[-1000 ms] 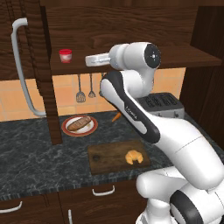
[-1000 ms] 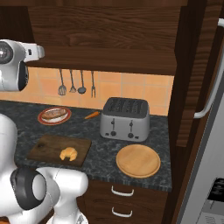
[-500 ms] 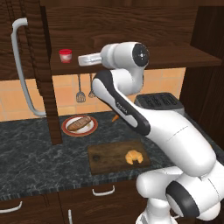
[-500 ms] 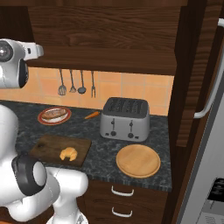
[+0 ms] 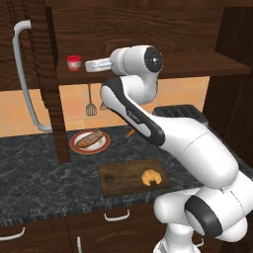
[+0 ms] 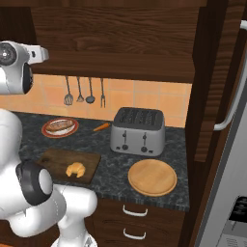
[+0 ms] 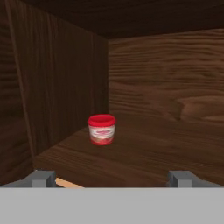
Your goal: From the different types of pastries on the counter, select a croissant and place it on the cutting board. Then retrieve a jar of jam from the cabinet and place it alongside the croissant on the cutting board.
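In the left base view, the jar of jam (image 5: 74, 63) stands upper left on the cabinet (image 5: 207, 64) shelf. The pincer (image 5: 89, 65) has swung leftward from a second ago and now sits just beside it, tips spread wide, empty. Lower centre, the croissant (image 5: 150, 177) lies on the cutting board (image 5: 118, 179), so the jar grasp comes next.

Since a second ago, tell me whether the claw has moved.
Yes. In the left base view the claw has advanced leftward along the cabinet shelf, closing on the jam jar.
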